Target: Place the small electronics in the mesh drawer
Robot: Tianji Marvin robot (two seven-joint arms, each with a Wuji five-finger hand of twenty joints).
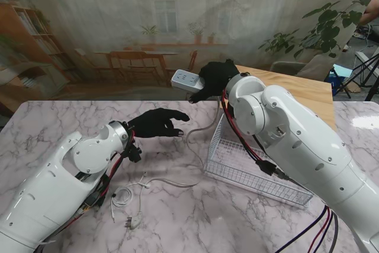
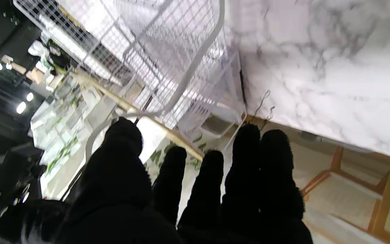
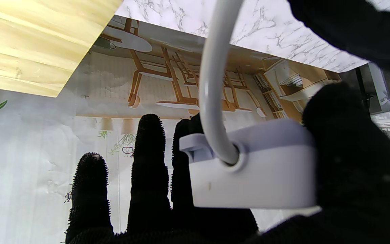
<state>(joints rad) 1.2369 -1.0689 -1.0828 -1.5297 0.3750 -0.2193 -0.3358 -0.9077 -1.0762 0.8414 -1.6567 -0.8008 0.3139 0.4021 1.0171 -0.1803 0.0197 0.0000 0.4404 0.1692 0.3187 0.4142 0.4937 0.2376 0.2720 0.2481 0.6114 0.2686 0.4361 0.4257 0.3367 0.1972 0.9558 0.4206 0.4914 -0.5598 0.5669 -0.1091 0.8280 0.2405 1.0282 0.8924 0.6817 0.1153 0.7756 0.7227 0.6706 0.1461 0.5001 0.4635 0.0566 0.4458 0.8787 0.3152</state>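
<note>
My right hand (image 1: pixel 217 79) in its black glove is raised above the table's far edge, shut on a white power strip (image 1: pixel 186 79). In the right wrist view the power strip (image 3: pixel 254 169) is pinched between thumb and fingers (image 3: pixel 151 159), and its thick white cord (image 3: pixel 215 78) runs from its end. That cord (image 1: pixel 204 131) hangs down to the table beside the white mesh drawer (image 1: pixel 249 167). My left hand (image 1: pixel 159 122) hovers open over the marble, fingers spread toward the drawer (image 2: pixel 168 57). A thin white cable with a plug (image 1: pixel 127 202) lies nearer to me.
The marble table (image 1: pixel 53 128) ends just beyond my hands. A wooden table (image 1: pixel 302 87) stands behind the drawer at the right. My right forearm (image 1: pixel 302 146) covers part of the drawer. Red and black wires (image 1: pixel 311 229) trail from that arm.
</note>
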